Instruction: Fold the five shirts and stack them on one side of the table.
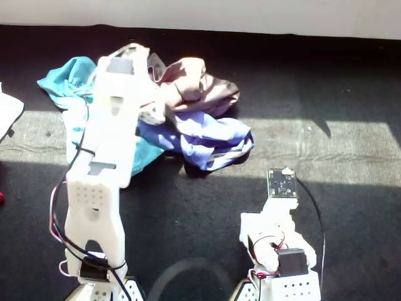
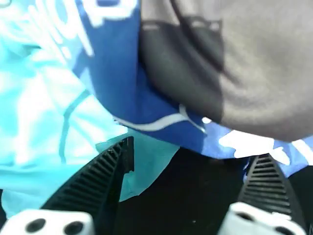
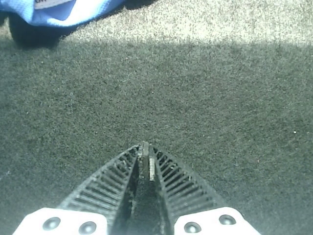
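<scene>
A heap of shirts lies at the back left of the table: a turquoise shirt, a blue shirt and a tan-brown shirt tangled together. My left arm stretches over the heap. In the left wrist view my left gripper is open right at the pile, its fingers spread by the turquoise shirt, the blue shirt and the brown shirt. My right gripper is shut, empty, low over bare dark cloth; the blue shirt's edge lies farther off.
The table wears a dark cloth with a bright sunlit band across it. A white object pokes in at the left edge. The right arm's base sits at the front right, with open room beyond it.
</scene>
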`<move>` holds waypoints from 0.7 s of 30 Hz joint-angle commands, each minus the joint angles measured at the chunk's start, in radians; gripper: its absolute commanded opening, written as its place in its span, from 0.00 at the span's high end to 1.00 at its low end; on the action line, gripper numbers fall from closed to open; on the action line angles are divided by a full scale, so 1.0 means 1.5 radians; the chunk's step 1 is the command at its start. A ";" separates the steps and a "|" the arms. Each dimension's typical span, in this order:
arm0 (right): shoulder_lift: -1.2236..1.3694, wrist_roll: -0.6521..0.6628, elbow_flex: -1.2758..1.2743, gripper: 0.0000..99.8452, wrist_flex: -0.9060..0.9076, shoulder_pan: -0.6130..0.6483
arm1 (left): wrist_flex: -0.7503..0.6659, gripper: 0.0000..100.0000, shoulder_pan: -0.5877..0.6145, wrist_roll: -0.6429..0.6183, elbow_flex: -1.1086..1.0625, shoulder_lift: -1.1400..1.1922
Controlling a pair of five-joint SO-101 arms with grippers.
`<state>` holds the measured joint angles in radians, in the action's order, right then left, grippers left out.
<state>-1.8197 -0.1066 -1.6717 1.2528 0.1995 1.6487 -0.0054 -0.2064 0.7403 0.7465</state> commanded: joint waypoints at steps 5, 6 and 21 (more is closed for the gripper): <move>-0.002 -0.004 -0.090 0.99 -0.008 0.004 | -0.106 0.64 0.063 -0.024 0.006 0.137; -0.002 -0.004 -0.090 0.99 -0.008 0.004 | -0.110 0.64 0.079 -0.024 0.017 0.149; -0.002 -0.004 -0.090 0.99 -0.008 0.004 | 0.017 0.99 0.403 0.170 0.201 0.152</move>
<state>-1.8197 -0.1066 -1.6717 1.2528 0.1995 1.6579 0.4150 0.0361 0.9582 0.9828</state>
